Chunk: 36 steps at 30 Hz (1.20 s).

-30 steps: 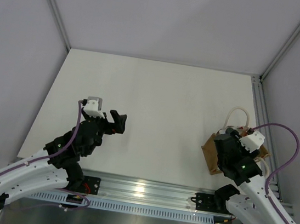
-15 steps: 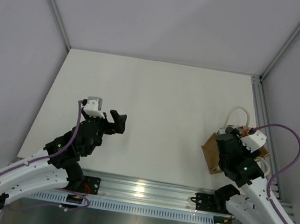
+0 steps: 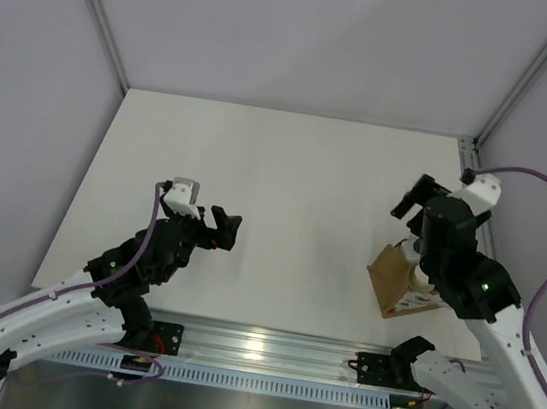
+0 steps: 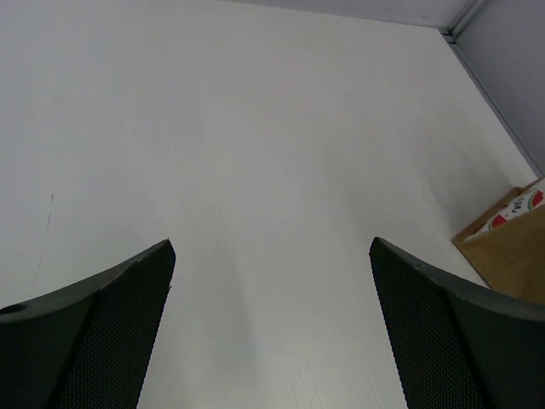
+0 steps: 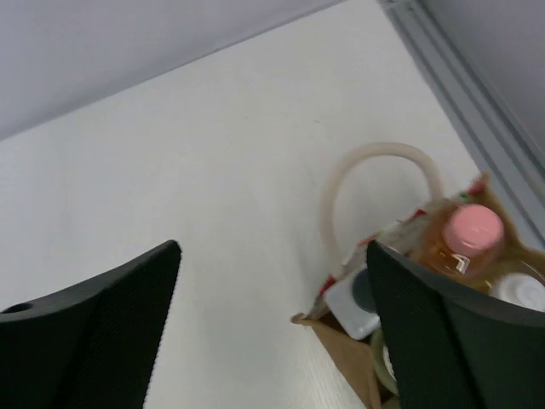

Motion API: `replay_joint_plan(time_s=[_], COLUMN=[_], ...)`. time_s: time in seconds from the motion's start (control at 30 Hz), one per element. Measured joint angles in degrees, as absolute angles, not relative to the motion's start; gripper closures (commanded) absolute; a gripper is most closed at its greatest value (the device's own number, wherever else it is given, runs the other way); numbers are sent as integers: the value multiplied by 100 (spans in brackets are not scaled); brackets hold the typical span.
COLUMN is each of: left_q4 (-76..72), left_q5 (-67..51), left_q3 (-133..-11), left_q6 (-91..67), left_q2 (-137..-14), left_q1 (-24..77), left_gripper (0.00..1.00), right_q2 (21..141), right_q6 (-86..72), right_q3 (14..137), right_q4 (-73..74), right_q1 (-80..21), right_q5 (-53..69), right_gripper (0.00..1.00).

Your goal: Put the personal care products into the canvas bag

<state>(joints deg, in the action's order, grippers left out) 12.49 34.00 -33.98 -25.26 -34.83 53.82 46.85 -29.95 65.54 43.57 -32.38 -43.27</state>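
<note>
While the right claw (image 3: 411, 197) hangs wide and empty beside the canvas bag (image 3: 390, 280) at the desk's (image 3: 289, 166) right edge, the pink-capped orange bottle (image 5: 467, 232) stands inside it; the left claw (image 3: 222, 226) gapes wide, empty, well apart.

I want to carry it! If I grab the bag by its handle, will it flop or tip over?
Probably it would sag: the bag looks like soft cloth, its handle a thin loop. It may feel bottom-heavy, since bottles stand inside. Pushed high up, it might tip, as it stands upright unsupported.
</note>
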Motion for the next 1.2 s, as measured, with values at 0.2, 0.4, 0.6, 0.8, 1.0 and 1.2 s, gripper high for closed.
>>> replay_joint_plan(time_s=[0.2, 0.4, 0.6, 0.8, 1.0, 1.2], left_q4=[1168, 1007, 777, 440, 338, 294], left_q5=[3111, 2569, 1914, 1459, 1481, 1509], left_q3=[-3494, -3505, -3503, -3481, -3376, -3282], left_q6=[-2285, -1903, -1586, -1391, -1267, -1153], left_q2=[-3610, -3614, -3387, -2908, -2779, -2722], left_q1=[5616, 5885, 6010, 6130, 6154, 6156], left_gripper=[1, 1, 1, 1, 1, 1], right_q2=[5706, 5723, 5487, 4840, 3854, 3804], right_q6=[-2220, -1870, -1953, -1973, -1789, -1747], right_q3=[6720, 6464, 5339, 4338, 3586, 3586], right_q4=[3734, 2528, 1448, 751, -8, -202], right_q1=[-4495, -5487, -5555, -5631, -5682, -5684], right_q5=[-3754, -2816, -2246, -1616, -1728, -1778], right_gripper=[1, 1, 1, 1, 1, 1])
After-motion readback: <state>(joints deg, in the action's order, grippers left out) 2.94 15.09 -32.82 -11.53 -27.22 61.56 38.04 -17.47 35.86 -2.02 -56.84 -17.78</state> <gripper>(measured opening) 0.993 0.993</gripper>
